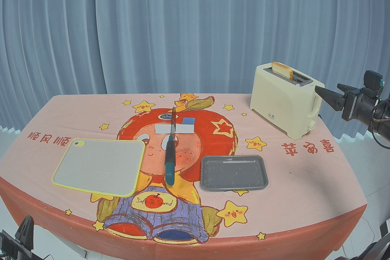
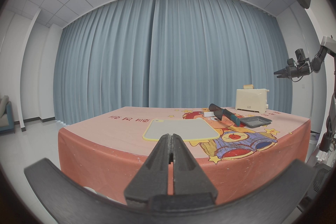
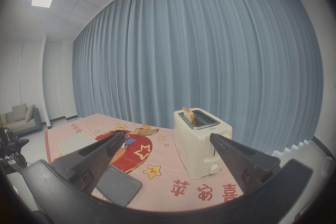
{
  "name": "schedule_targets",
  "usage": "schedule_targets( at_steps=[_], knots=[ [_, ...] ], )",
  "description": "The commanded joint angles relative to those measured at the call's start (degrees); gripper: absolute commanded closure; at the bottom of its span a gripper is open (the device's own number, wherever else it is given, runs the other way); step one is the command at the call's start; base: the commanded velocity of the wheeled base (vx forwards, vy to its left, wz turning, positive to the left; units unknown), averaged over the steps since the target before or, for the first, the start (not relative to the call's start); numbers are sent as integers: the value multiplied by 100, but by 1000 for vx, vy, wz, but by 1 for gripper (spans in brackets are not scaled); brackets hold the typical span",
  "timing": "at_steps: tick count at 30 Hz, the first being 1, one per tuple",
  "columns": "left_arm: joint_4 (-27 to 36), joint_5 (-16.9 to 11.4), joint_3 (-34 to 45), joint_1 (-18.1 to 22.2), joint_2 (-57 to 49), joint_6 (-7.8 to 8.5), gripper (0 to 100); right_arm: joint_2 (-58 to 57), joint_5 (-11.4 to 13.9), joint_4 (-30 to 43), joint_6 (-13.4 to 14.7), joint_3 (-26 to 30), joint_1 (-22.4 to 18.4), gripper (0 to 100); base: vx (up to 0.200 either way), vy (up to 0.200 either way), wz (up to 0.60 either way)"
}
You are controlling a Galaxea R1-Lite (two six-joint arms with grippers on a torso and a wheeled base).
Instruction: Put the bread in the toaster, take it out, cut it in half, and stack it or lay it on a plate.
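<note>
The bread (image 1: 282, 69) stands in the near slot of the toaster (image 1: 284, 104) with its top edge well above the rim, so the step in hand looks like taking it out; cutting and plating are not yet begun. The right tool (image 3: 166, 135) hangs beside the toaster, out past the table's (image 1: 304, 183) right edge and about level with the toaster's top, its fingers wide apart and holding nothing. The left tool (image 2: 171, 135) sits low off the front left corner, fingers pressed together and empty.

The next move calls for the right tool to come over the slot, one finger on each face of the slice, to close on the exposed part only, and then to lift straight up — a slanted pull could drag the bread against the slot's rim.

The toaster stands near the right rear edge, with its knob and lever on the end facing the right tool, so a low sideways approach risks a bump. The air above it is open, and the curtain hangs well behind. The way to the board (image 1: 99, 165) passes over the plate (image 1: 234, 172) and the knife (image 1: 170, 151), which lies between the two — the bread should be carried high. The board lies near the front left edge.
</note>
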Motion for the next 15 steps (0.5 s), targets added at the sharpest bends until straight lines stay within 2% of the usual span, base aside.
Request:
schedule_targets(
  at_steps=[1,7,15],
  knots=[
    [-4,8,101,1,-93,0,100,17,-12,-7,-1,-5,12,0,0,0,0],
    [5,-1,101,1,-93,-9,100,-18,-21,2,-18,-23,21,0,0,0,0],
    [5,8,101,1,-93,-9,100,79,-30,2,-194,-242,-84,0,0,0,0]
  ],
)
